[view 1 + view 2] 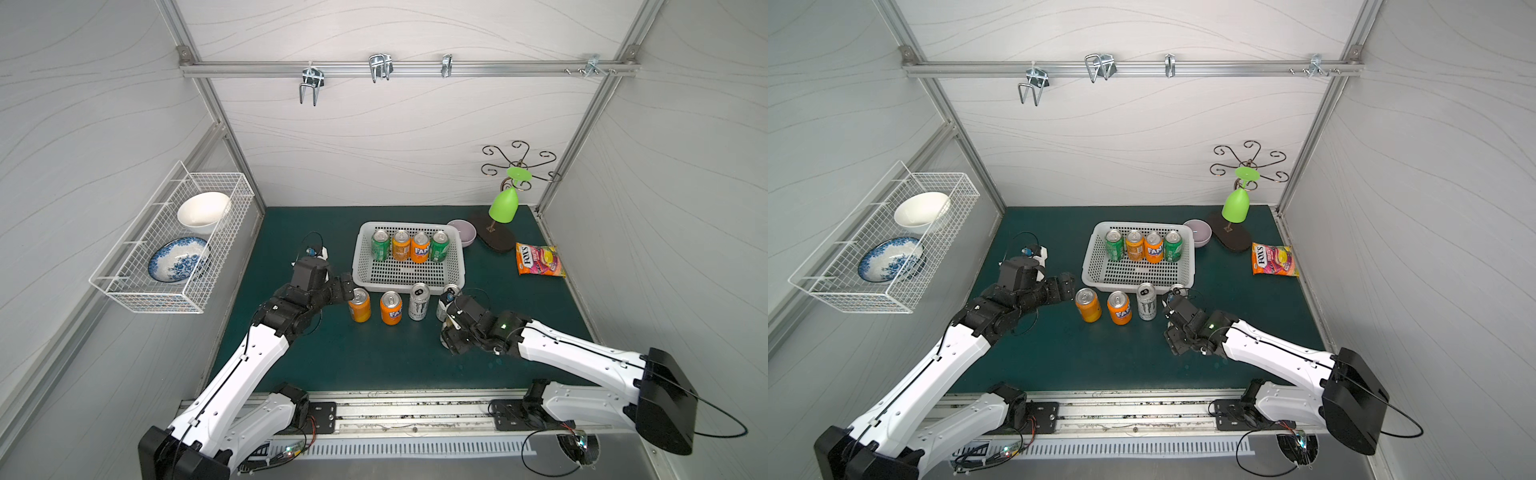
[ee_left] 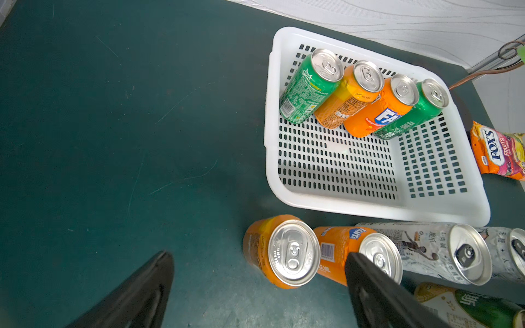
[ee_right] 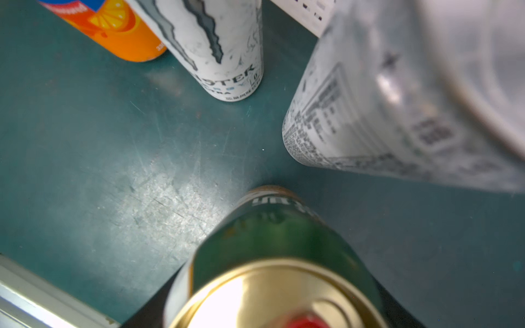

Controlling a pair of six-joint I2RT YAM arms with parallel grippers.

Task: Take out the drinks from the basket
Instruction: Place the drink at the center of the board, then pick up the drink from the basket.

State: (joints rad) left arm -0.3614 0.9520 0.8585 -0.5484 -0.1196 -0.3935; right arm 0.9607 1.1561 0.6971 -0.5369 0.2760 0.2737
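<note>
I am holding my left jaws wide open and empty by an orange can (image 2: 284, 252) at lower centre, my right jaws are straddling the dark green gold-topped can (image 3: 284, 241), grip impossible to tell, and four cans (image 1: 419, 249) are standing in the white basket (image 1: 407, 272) at mid-frame.

Near half of the basket (image 1: 407, 272) floor: bare, reachable from above. Far half: blocked by four cans (image 1: 419, 249) standing side by side along the far wall. Just outside the near rim, a row of upright cans (image 1: 391, 307) bars a frontal approach; only narrow gaps separate them. Tabletop (image 1: 374, 357) in front of this row and left of the basket: open. Right side: purple bowl (image 1: 467, 232), stand base (image 1: 496, 239) and candy bag (image 1: 540, 259) obstruct.
</note>
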